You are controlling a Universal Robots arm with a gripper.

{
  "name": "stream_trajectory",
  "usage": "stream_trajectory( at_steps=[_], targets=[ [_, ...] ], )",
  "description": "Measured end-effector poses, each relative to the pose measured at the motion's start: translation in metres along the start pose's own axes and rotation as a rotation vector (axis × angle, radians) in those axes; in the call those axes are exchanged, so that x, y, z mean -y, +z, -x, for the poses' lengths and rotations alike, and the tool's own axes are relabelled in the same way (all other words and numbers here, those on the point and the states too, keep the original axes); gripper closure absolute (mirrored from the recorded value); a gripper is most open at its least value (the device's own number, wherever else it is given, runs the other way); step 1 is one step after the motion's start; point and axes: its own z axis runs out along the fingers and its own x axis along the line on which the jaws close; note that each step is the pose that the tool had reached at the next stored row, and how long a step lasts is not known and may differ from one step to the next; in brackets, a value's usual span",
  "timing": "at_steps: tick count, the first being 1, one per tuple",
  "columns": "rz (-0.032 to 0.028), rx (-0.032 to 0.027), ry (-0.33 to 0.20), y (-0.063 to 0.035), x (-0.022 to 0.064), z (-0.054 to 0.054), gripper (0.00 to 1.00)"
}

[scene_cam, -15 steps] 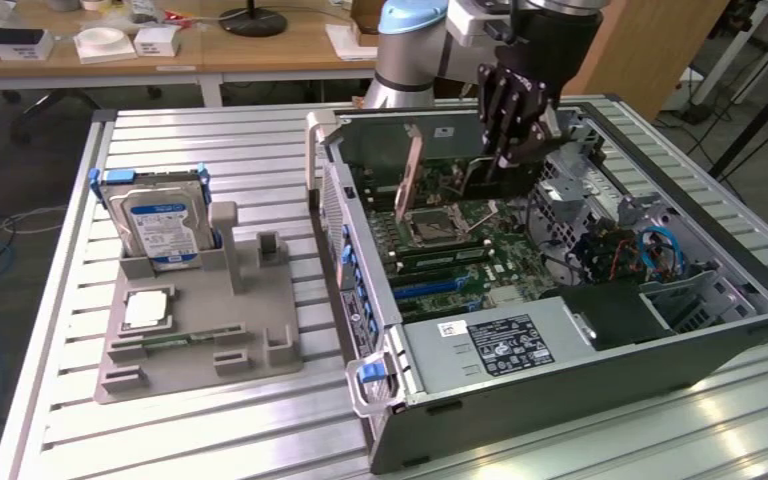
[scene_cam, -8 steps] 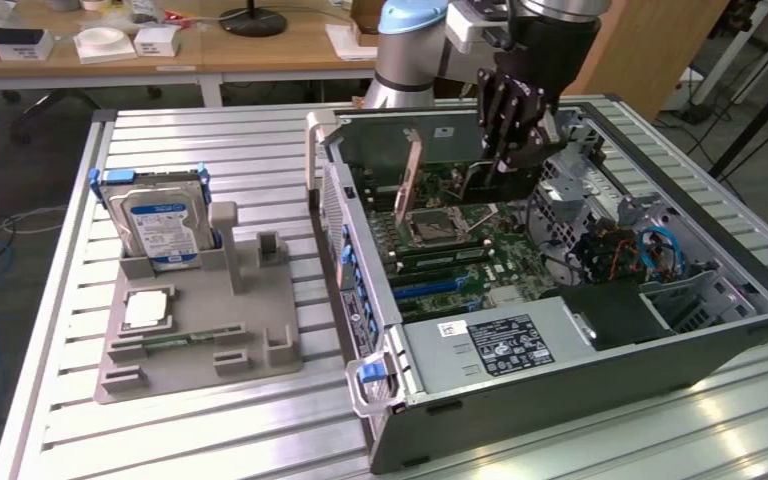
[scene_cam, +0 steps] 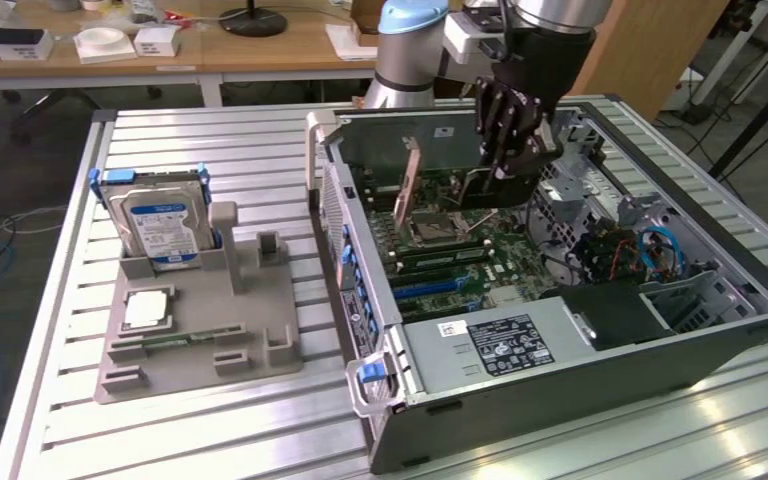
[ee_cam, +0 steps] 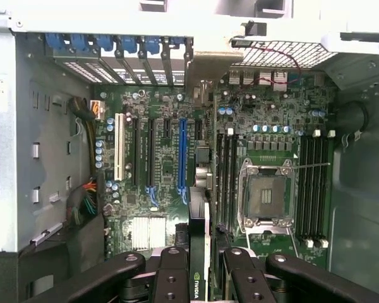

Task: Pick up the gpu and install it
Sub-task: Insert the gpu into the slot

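Note:
The gpu shows edge-on in the wrist view as a thin dark card with a green logo, and my gripper is shut on it. The card runs from my fingers toward the case's rear wall, its tan metal end bracket by the slot openings. It stands over the motherboard, between the long blue slot and the black memory slots. Whether it sits in a slot I cannot tell. In the exterior view my gripper reaches down into the open computer case, the gpu upright beside it.
A grey holder on the exterior view's left carries a silver hard drive with blue rails and a small chip. Inside the case are the power supply, the processor socket and cable bundles. The table is slatted metal.

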Motion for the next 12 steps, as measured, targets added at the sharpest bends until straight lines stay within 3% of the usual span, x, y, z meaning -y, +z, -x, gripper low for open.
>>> stream_trajectory(
  at_steps=[12],
  targets=[
    [0.0000, -0.0008, 0.000, 0.0070, -0.0007, -0.0043, 0.74]
  ],
)
